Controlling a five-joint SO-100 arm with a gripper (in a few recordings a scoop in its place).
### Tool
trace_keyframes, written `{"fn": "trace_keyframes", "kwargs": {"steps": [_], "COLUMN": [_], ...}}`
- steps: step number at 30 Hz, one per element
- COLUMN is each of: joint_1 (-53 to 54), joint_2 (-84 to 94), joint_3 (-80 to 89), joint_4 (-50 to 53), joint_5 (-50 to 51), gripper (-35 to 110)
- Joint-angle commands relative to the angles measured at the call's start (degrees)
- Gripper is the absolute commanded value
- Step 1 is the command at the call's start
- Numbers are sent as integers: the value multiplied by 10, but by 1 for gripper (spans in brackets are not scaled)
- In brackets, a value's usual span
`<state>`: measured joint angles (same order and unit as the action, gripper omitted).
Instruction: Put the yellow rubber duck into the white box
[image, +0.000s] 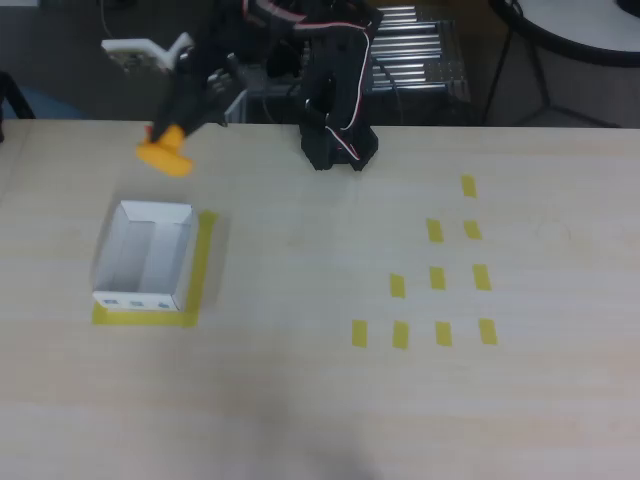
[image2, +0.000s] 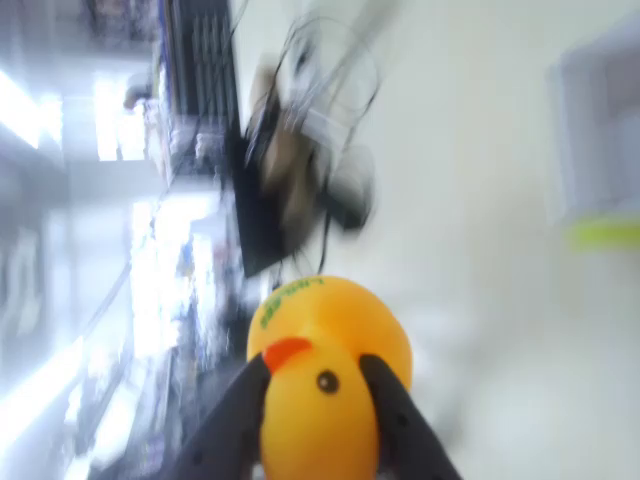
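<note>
The yellow rubber duck (image2: 325, 375) is clamped between the fingers of the gripper (image: 172, 135), lifted clear of the counter (image: 320, 400). The white box (image: 145, 258) sits below and just ahead of the gripper, not yet under it. Pickup judged complete; carry over the box and release remain.

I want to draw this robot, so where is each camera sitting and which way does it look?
Overhead view: sits high above the table, looking down at the white box and yellow tape strips; the black arm and its gripper show.
Wrist view: rides on the arm, blurred, looking along the gripper across the table; two dark fingers show.
Shared: both show the yellow rubber duck clamped in the gripper, and the white box.
</note>
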<state>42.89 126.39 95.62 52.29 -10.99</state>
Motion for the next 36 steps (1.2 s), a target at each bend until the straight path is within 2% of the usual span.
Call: {"fn": "trace_keyframes", "kwargs": {"steps": [1, 8, 17, 26, 29, 36], "joint_1": [114, 134, 97, 86, 86, 91], "joint_2": [10, -174, -312, -377, -381, -381], "joint_3": [120, 134, 76, 25, 26, 51], "joint_4": [-119, -220, -194, -176, -176, -220], "joint_5": [-23, -60, -153, -163, -183, -205], "gripper": [0, 0, 0, 0, 13, 25]}}
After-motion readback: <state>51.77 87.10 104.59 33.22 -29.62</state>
